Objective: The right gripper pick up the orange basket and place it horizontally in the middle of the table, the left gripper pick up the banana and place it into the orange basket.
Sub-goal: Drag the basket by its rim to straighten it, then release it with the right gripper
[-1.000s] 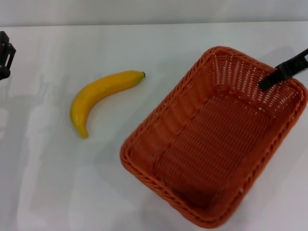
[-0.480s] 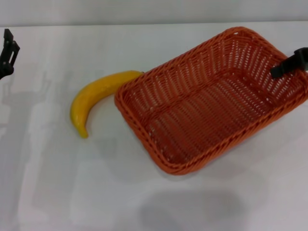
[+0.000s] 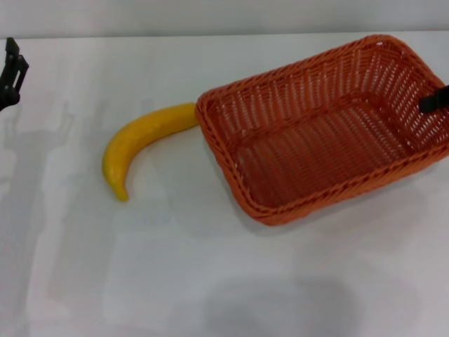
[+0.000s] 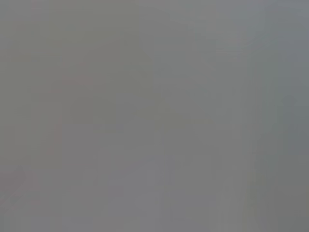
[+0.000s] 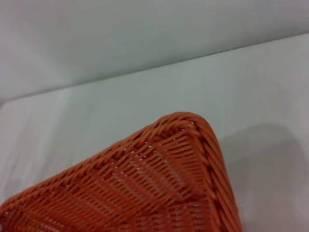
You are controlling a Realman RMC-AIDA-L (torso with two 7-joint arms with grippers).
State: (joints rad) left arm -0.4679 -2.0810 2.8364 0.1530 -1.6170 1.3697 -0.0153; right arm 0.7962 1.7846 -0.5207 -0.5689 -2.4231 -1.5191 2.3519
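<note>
Orange basket sits on the white counter, its long axis nearly level across the head view but with the end away from the banana tipped slightly toward the back. The basket's near corner touches or hides the banana's dark tip; the rest of the banana curves away from the basket.

The right tool shows only as a black sliver over the basket's end wall, the one farthest from the banana. It is clamped on the rim. The right wrist view shows just a basket corner and bare counter beyond.

Judging by the task, the basket is being set crosswise. To finish well, square the long sides with the counter's front edge, and draw the basket a little away from the banana so the fruit lies free for grasping. Lower it flat before letting go, so it does not rock or nudge the banana.

The left tool waits well beyond the banana from the basket, its state unclear.
</note>
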